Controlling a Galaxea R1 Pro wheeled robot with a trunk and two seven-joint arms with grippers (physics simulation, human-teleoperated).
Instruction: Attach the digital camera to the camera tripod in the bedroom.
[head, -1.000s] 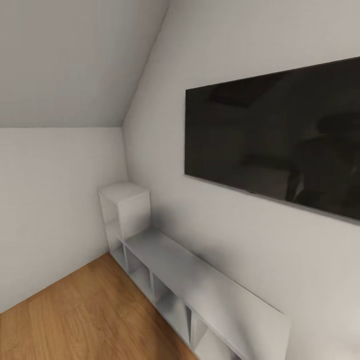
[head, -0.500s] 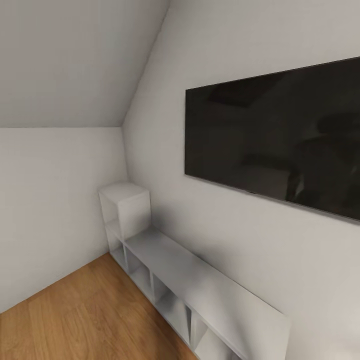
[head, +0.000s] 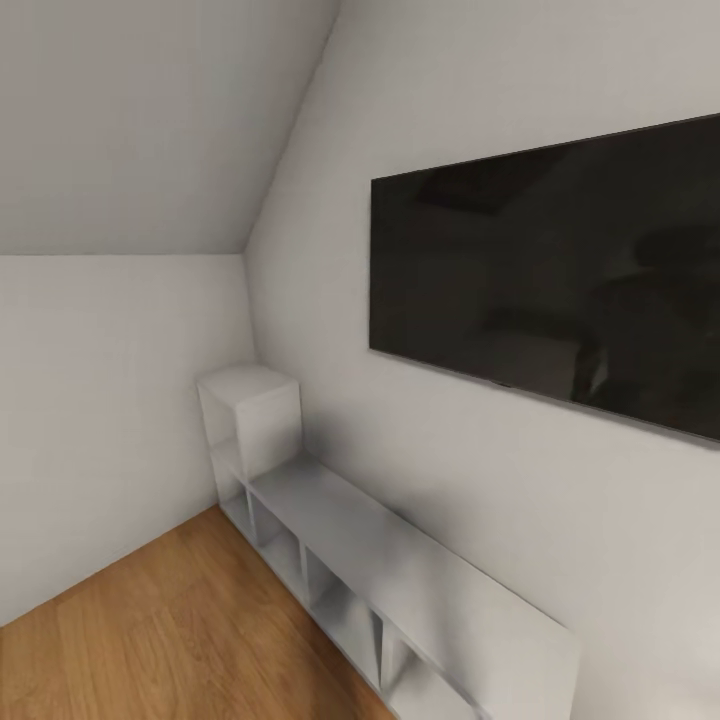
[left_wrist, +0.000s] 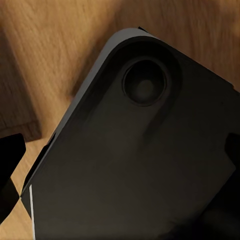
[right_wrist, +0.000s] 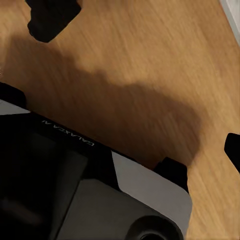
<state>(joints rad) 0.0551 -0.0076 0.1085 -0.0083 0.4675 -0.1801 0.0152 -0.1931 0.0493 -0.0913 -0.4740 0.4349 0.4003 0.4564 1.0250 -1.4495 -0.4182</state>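
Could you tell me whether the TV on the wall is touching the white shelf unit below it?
Apart. The head view shows a strip of bare wall between the TV and the top of the shelf unit.

I am looking into a corner of the bedroom: white walls (head: 120, 400) are meeting under a sloped ceiling, low white cube shelving (head: 400, 580) is running along one wall, and light wood plank floor (right_wrist: 150, 65) is lying under my end effectors.

Head view: faces a white-walled corner, black wall television (head: 560, 280), white cube shelving (head: 330, 540). Both wrist views: close above the wood plank floor (right_wrist: 150, 65), shared with head view.
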